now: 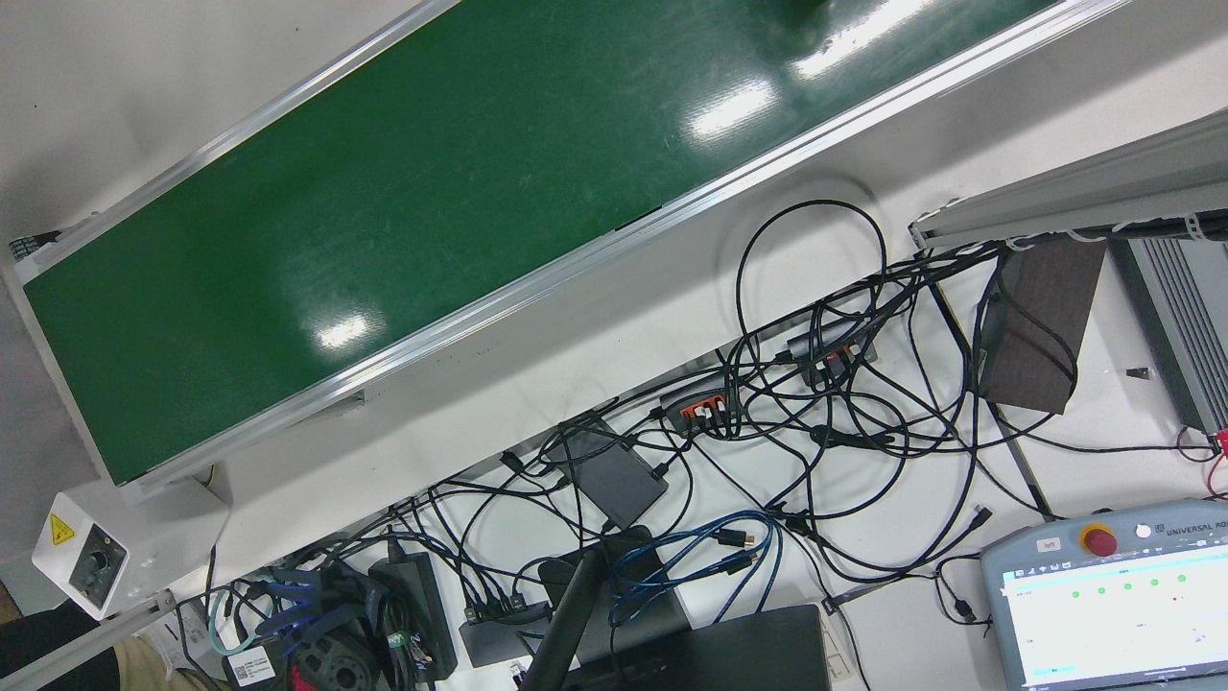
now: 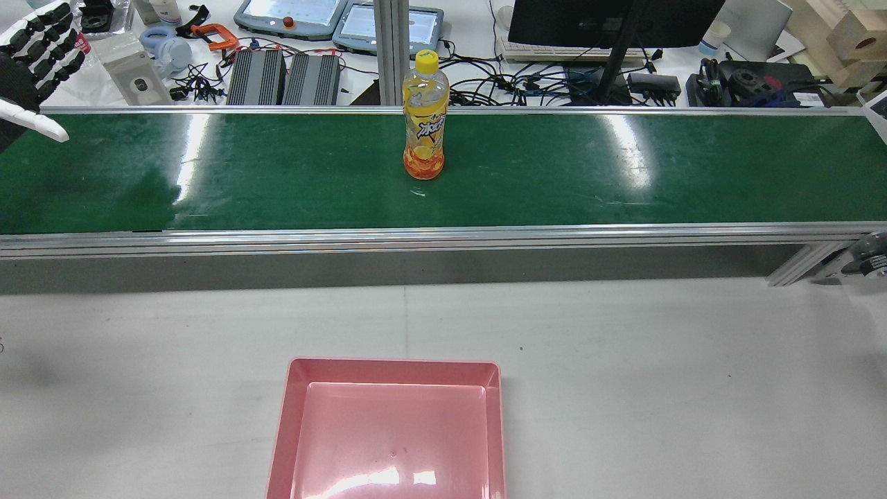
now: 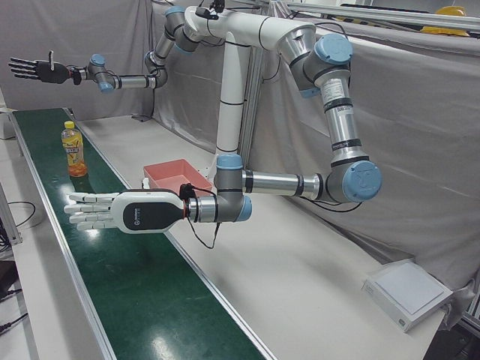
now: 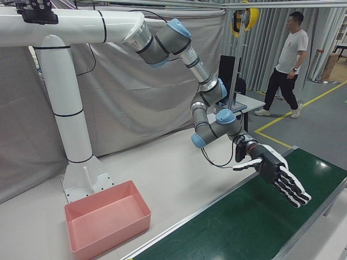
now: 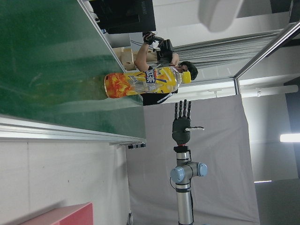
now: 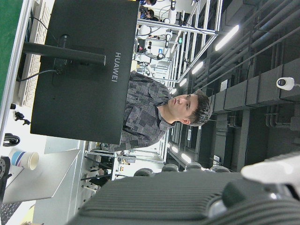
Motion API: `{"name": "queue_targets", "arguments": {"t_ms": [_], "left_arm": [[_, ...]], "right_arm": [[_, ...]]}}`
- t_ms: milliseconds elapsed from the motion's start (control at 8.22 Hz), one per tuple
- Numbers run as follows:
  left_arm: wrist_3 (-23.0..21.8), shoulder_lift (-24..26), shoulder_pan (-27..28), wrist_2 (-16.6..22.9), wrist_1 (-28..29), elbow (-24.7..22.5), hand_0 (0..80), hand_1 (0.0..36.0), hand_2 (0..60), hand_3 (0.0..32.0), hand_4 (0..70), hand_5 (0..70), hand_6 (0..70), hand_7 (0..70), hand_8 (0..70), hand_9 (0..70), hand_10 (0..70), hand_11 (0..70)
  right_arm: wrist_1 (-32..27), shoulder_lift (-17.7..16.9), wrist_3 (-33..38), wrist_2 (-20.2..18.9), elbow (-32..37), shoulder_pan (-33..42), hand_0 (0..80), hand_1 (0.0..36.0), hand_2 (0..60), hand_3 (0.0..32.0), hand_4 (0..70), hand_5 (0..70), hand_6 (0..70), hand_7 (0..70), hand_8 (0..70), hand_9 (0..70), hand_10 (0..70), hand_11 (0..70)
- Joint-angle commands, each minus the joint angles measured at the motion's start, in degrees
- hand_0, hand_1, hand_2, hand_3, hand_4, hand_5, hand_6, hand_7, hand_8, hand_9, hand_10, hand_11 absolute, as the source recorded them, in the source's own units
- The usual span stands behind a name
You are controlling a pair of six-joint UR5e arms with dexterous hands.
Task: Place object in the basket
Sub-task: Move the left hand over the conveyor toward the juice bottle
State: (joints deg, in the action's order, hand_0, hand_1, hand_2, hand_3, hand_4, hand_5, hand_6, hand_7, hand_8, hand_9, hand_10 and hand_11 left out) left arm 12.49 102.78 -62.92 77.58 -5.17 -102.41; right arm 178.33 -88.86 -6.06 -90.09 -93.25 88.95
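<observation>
An orange drink bottle with a yellow cap stands upright mid-belt, also seen in the left-front view and the left hand view. The pink basket sits empty on the grey table on the robot's side of the belt. My left hand hovers flat and open over the belt's left end, far from the bottle. My right hand is open with fingers spread, raised high beyond the bottle. Neither holds anything.
The green conveyor belt has raised aluminium rails. Behind it lie cables, teach pendants and a monitor. A person walks at the back; another stands behind the monitor.
</observation>
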Motion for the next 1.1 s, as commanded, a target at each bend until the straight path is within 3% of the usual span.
{"name": "queue_targets", "arguments": {"t_ms": [0,243,487,852,974], "left_arm": [[3.93,1.61,2.45,-4.25,-4.65,-2.35,78.8,14.1,0.0,0.0,0.0,11.9,0.0,0.0,0.0,0.0,1.1,4.4],[4.38,6.78,8.23,-10.22,-10.17,-2.27,77.7,13.9,0.0,0.0,0.0,11.2,0.0,0.0,0.0,0.0,1.0,4.2],[5.43,10.93,14.21,-12.97,-12.84,-1.75,78.1,13.9,0.0,0.0,0.0,11.3,0.0,0.0,0.0,0.0,0.7,3.8],[6.85,14.71,14.67,-13.16,-14.77,-1.31,62.7,10.4,0.0,0.0,0.1,16.5,0.0,0.0,0.0,0.0,0.0,2.1],[6.85,16.73,15.1,-13.16,-14.78,0.61,61.0,9.7,0.0,0.0,0.6,18.4,0.0,0.0,0.0,0.0,0.0,1.4]], "right_arm": [[0.0,0.0,0.0,0.0,0.0,0.0,0.0,0.0,0.0,0.0,0.0,0.0,0.0,0.0,0.0,0.0,0.0,0.0],[0.0,0.0,0.0,0.0,0.0,0.0,0.0,0.0,0.0,0.0,0.0,0.0,0.0,0.0,0.0,0.0,0.0,0.0],[0.0,0.0,0.0,0.0,-0.09,0.0,0.0,0.0,0.0,0.0,0.0,0.0,0.0,0.0,0.0,0.0,0.0,0.0],[0.0,0.0,0.0,0.0,0.0,0.0,0.0,0.0,0.0,0.0,0.0,0.0,0.0,0.0,0.0,0.0,0.0,0.0],[0.0,0.0,0.0,0.0,-0.09,0.0,0.0,0.0,0.0,0.0,0.0,0.0,0.0,0.0,0.0,0.0,0.0,0.0]]}}
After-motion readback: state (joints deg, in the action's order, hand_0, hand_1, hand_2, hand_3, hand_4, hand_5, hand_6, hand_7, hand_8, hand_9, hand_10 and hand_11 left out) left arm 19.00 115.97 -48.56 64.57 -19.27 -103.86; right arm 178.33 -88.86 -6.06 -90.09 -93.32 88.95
